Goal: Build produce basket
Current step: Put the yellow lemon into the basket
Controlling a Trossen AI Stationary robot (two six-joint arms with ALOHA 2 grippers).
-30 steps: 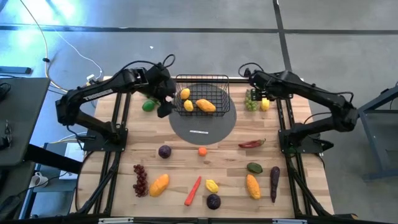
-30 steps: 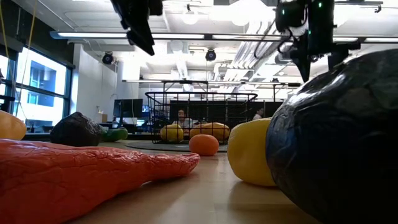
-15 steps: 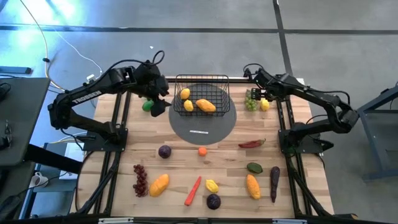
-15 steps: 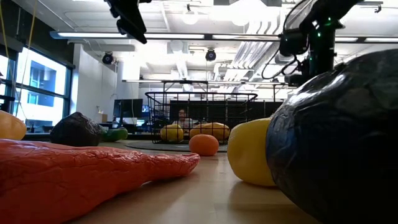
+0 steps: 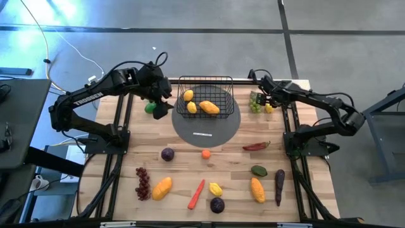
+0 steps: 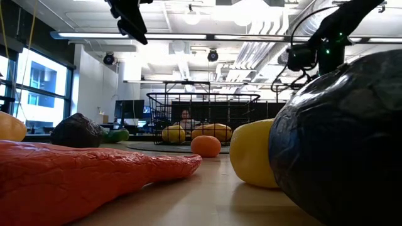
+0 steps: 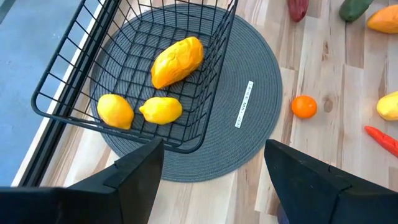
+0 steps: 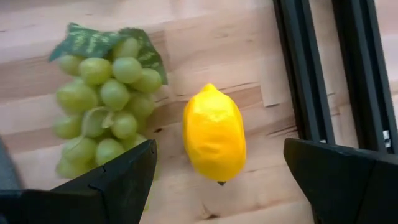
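The black wire basket (image 5: 205, 80) stands on the round grey mat (image 5: 209, 130) at the far middle of the table. It holds two lemons (image 7: 160, 109) and a mango (image 7: 177, 60). My left gripper (image 5: 162, 106) hangs open, high above the table just left of the basket (image 7: 211, 81). My right gripper (image 5: 266, 101) is open and low over a lemon (image 8: 214, 140) that lies beside green grapes (image 8: 106, 106) at the far right. Its fingers stand on either side of the lemon, above it and clear of it.
Loose produce lies over the near half: red chili (image 5: 255, 146), plum (image 5: 168, 154), small orange (image 5: 206, 153), red grapes (image 5: 143, 183), carrot (image 5: 197, 194), mango (image 5: 257, 189), eggplant (image 5: 279, 187). A green piece (image 5: 150, 107) sits under my left arm. Black frame rails (image 8: 305, 68) run right of the lemon.
My right gripper has come down toward the lemon and green grapes at the far right, staying open. My left gripper drew back a little from the basket toward the table's left and upward, then held still.
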